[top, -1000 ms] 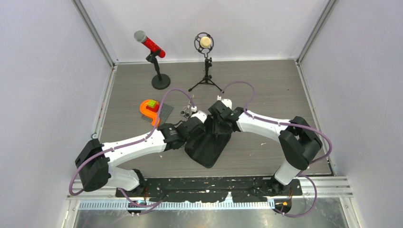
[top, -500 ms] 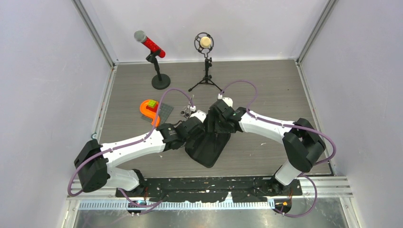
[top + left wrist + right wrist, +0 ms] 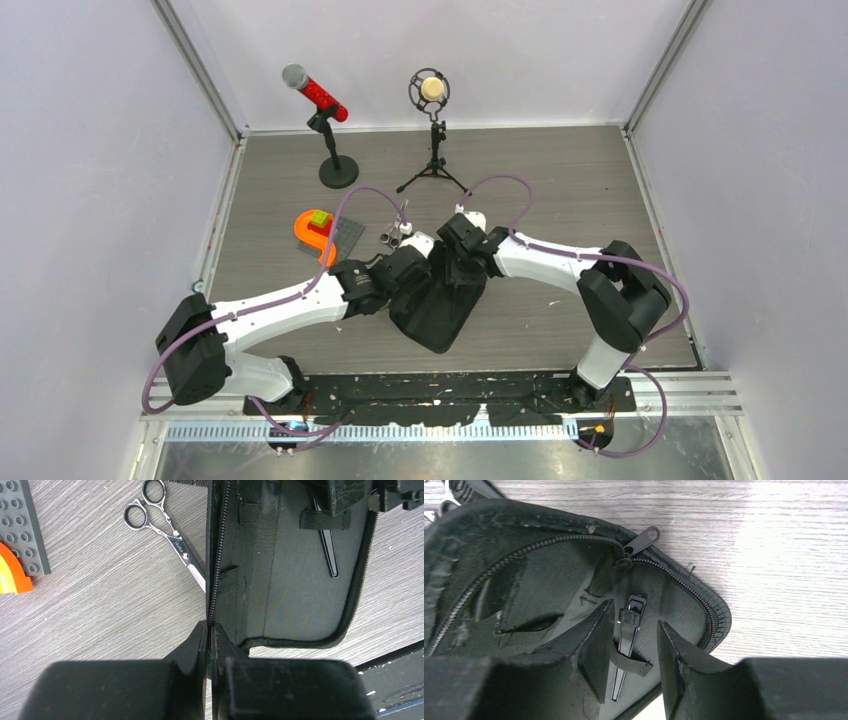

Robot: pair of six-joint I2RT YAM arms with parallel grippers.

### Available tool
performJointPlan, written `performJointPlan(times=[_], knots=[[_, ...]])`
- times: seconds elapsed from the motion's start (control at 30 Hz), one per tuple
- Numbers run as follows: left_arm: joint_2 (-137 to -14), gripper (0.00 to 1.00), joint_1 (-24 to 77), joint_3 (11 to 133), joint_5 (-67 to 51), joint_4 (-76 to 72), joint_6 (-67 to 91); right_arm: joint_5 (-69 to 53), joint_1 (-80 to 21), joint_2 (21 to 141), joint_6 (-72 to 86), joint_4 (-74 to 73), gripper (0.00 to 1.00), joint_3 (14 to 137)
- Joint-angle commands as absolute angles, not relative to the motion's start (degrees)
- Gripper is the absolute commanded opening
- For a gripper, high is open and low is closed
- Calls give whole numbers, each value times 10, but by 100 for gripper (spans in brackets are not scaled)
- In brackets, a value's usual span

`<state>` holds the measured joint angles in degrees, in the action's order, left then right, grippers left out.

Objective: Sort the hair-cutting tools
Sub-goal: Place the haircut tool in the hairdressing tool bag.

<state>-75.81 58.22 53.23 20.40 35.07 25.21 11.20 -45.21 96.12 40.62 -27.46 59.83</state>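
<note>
Since a second ago the right arm is drawn slightly inward over the open zip case (image 3: 300, 580). The right gripper (image 3: 634, 619) is held apart astride a black hair clip (image 3: 626, 642) tucked under an elastic strap (image 3: 634, 664) — stowed, it is judged. The left gripper (image 3: 207, 632) is clamped on the case's zip edge. The scissors (image 3: 172, 537) are left outside, just beside it — sorting is unfinished.

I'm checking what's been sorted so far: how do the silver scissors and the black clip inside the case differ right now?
The scissors are silver with ring handles; the clip is a slim black bar. The scissors lie loose on the table, outside the case, blade tip at its zipper edge; the clip sits inside the case, tucked under a strap. Both are narrow and lie flat.
</note>
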Motion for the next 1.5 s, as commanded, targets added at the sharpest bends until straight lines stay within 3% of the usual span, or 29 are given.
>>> performJointPlan(times=[0.0, 0.37, 0.63, 0.8, 1.1, 1.3, 1.37, 1.47], knots=[[-741, 0, 584, 539, 211, 346, 261, 114, -451, 975, 405, -269, 42, 620], [-733, 0, 584, 529, 218, 347, 265, 101, -448, 960, 410, -232, 6, 586], [-709, 0, 570, 502, 199, 326, 289, -57, -385, 862, 473, 83, 5, 378], [-681, 0, 532, 465, 139, 278, 313, -144, -350, 876, 496, 285, 5, 304], [-633, 0, 478, 399, 80, 212, 357, -245, -327, 1049, 617, 729, 5, 212], [-605, 1, 449, 356, 51, 176, 377, -264, -323, 1153, 659, 855, 5, 206], [-594, 14, 447, 355, 59, 184, 377, -261, -321, 1161, 656, 858, 5, 201], [-574, 43, 446, 360, 67, 198, 370, -257, -318, 1160, 652, 858, 5, 195]])
